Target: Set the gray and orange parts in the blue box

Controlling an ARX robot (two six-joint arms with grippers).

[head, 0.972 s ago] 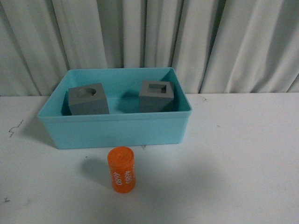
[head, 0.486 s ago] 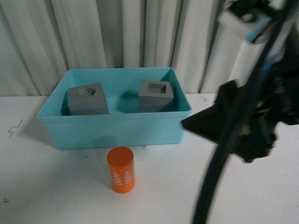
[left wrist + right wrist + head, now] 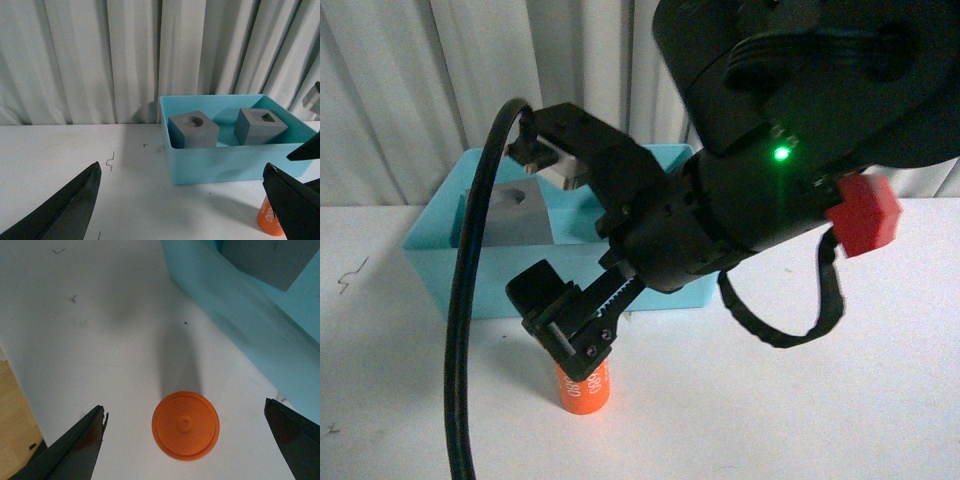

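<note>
The orange cylinder (image 3: pixel 586 388) stands on the white table in front of the blue box (image 3: pixel 440 270). My right gripper (image 3: pixel 570 335) hangs open just above it. In the right wrist view the cylinder's round top (image 3: pixel 185 425) lies between the open right gripper's (image 3: pixel 185 410) two fingers, untouched. The gray cube with a round recess (image 3: pixel 194 131) and the gray cube with a square recess (image 3: pixel 260 125) sit inside the box (image 3: pixel 220 165). My left gripper (image 3: pixel 181 170) is open and empty, left of the box. The cylinder (image 3: pixel 269 221) shows partly behind one of its fingers.
My right arm (image 3: pixel 790 130) fills most of the front view and hides the square-recess cube and the box's right half. A grey curtain (image 3: pixel 125 55) hangs behind the table. The table's edge, with wooden floor (image 3: pixel 15 430) beyond it, shows in the right wrist view.
My right arm has swung in from the right and now holds its open gripper over the orange cylinder. The cylinder, the cubes and the box have stayed in place.
</note>
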